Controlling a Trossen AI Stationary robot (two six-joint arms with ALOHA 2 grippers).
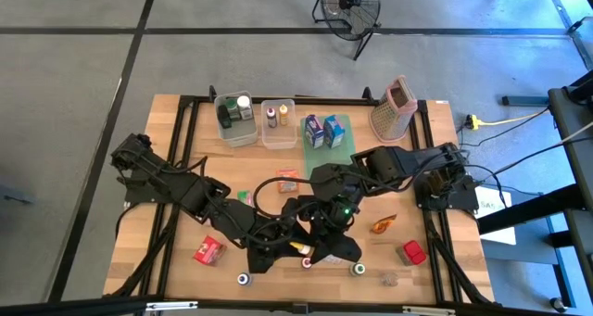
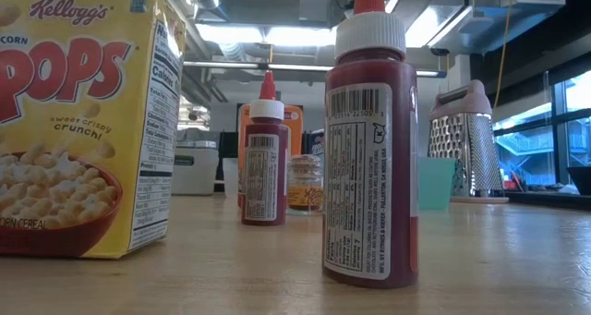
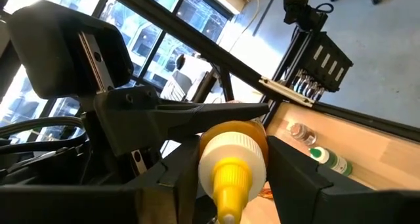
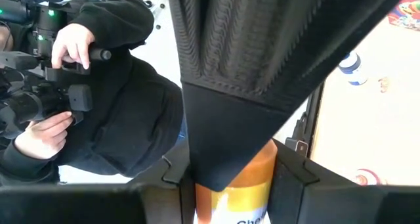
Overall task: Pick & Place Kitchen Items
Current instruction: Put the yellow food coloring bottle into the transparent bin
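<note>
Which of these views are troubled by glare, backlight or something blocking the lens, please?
Low view: ceiling lights glare behind the red bottle. Left wrist view: bright windows backlight the orange bottle. Right wrist view: a dark robot part close to the lens hides most of that bottle. High view: evenly lit.

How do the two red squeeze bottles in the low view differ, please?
The near red bottle stands close to the camera; the far red bottle stands farther back. The far one has a small spice jar beside it and an orange carton behind; the near one stands alone. Both are upright, white-collared.
</note>
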